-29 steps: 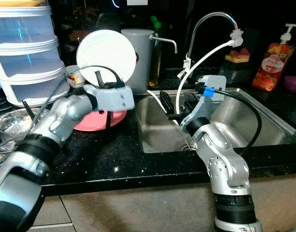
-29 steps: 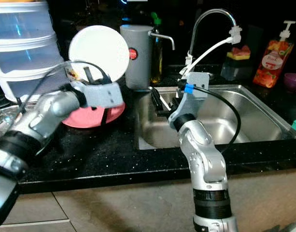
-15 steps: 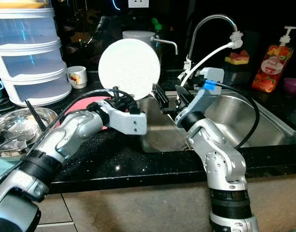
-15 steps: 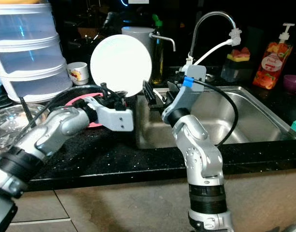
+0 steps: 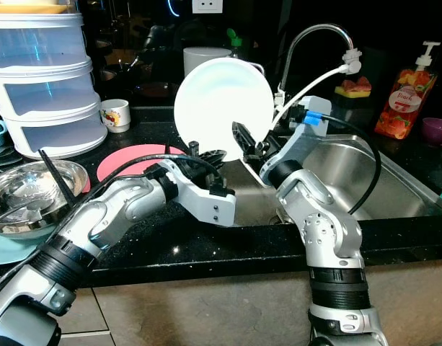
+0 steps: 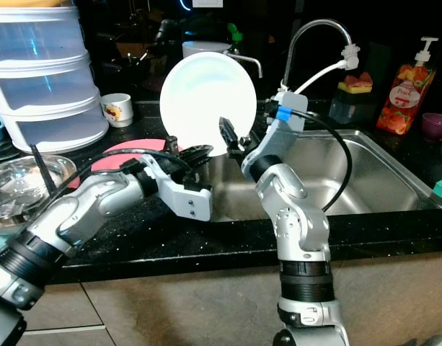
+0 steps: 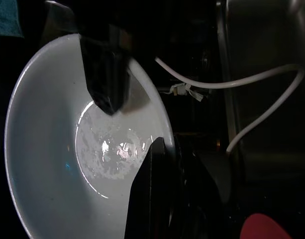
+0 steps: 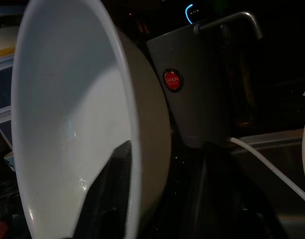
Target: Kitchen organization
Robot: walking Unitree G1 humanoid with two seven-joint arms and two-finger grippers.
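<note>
White bowl [image 5: 222, 108] moved rightward toward sink [image 5: 365, 173]; left claw [image 5: 206, 153] grasping it, right claw [image 5: 244, 138] still open around its rim.

The round white bowl [image 5: 222, 108] stands upright over the black stone bench [image 5: 170, 241], with the steel sink [image 5: 394, 176] at 3 o'clock, the flat pink mat [image 5: 127, 160] at 9 o'clock.

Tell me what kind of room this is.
A home kitchen, most likely: a stainless steel sink with a curved faucet set in a black countertop, a soap pump bottle beside it, and a white bowl held up over the counter.
</note>
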